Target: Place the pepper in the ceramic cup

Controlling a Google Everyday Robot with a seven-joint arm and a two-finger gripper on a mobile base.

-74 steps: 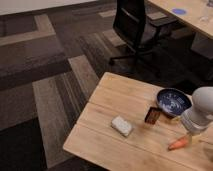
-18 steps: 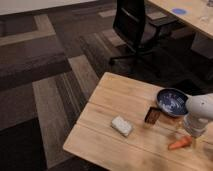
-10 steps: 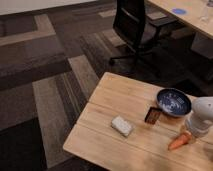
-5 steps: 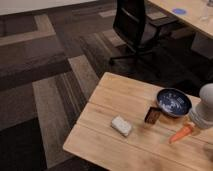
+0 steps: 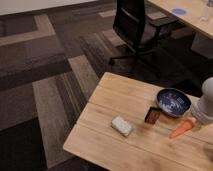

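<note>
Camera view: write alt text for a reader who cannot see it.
The robot's pincer holds an orange pepper at its stem end, beside a dark blue ceramic cup on a wooden table. A brown box and whitish block lie nearby.

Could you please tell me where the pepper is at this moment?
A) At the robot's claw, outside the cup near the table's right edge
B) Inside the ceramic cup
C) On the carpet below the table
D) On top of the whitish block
A: the pepper slants down from the claw at the table's right side, just in front of the ceramic cup, not in it, and well away from the whitish block.
</note>
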